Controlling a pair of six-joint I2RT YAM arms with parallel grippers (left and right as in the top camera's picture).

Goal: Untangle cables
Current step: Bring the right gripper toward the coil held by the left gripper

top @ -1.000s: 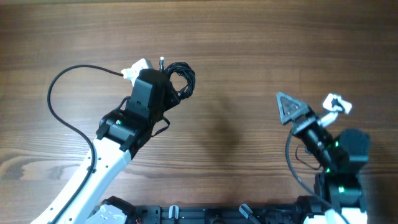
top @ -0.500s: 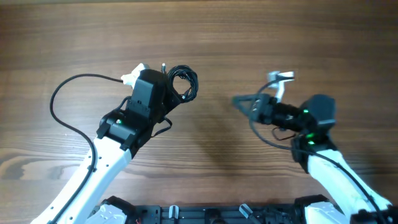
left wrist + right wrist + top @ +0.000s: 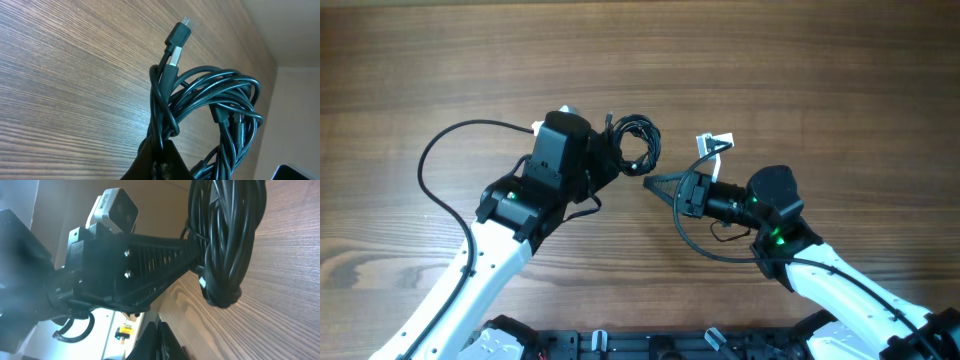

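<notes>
Two grippers were in view, both with jaws closed. The left gripper [image 3: 605, 160] was clamped on the cables [image 3: 638, 145], pinching the bundle at its lower left edge. In the left wrist view the fingertips [image 3: 160, 162] were squeezed together around several strands at the base of the coil. The right gripper [image 3: 650, 183] had its jaws pressed together with nothing seen between them. Its tip sat just beside the lower right of the bundle; whether it touched could not be told. In the right wrist view its fingers [image 3: 157, 340] met in a narrow point below the coil.

One bundle of cables, black and looped into a rough ring, hung near the middle of the table [image 3: 770, 60]. It hung well clear of the wood. The number of separate cords in the knot could not be counted. One plug end [image 3: 179, 35] stuck out clearly above the coil, pointing up and away. The coil [image 3: 227, 240] hung beside the left gripper's black ribbed finger in the right wrist view.

Two arms were counted. The left arm [image 3: 490, 260] reached from the lower left, angled up and right toward the bundle. The right arm [image 3: 830, 280] came from the lower right, with its wrist turned left so the gripper pointed nearly level at the bundle. One thick black wire [image 3: 440, 170] arced out from the left arm over the table.
</notes>
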